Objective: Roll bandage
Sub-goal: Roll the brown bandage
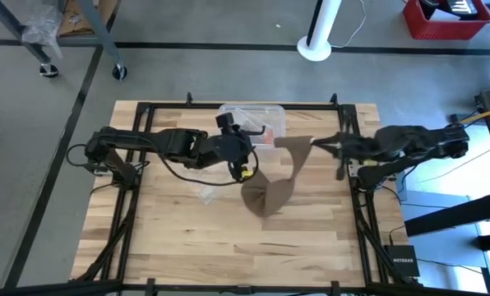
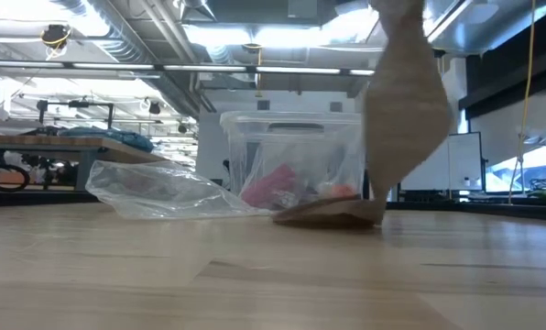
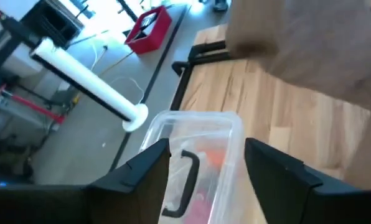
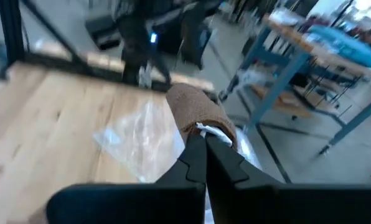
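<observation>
The brown bandage [image 1: 279, 174] runs slanting from a raised end near the table's right side down to a bunched lower part on the wood. In the low view the bandage [image 2: 403, 101] hangs from above the picture. My right gripper [image 1: 313, 141] is shut on the raised end. My left gripper [image 1: 247, 146] hovers open above the table's middle, left of the bandage. It touches nothing, and in its wrist view my left gripper [image 3: 207, 162] shows part open with the clear box beyond it. My right gripper pinches the bandage's raised end [image 4: 197, 118] between its two shut fingers, coming nearly level from the table's right side. The strip hangs down from the hold with a twist in it. Its lower part [image 1: 264, 200] lies on the table.
A clear plastic box [image 1: 255, 117] with a black handle and coloured items inside stands at the table's far edge, behind the bandage. A clear thin plastic bag [image 2: 163, 192] lies left of the bandage's lower part. Bare wood stretches toward the near edge.
</observation>
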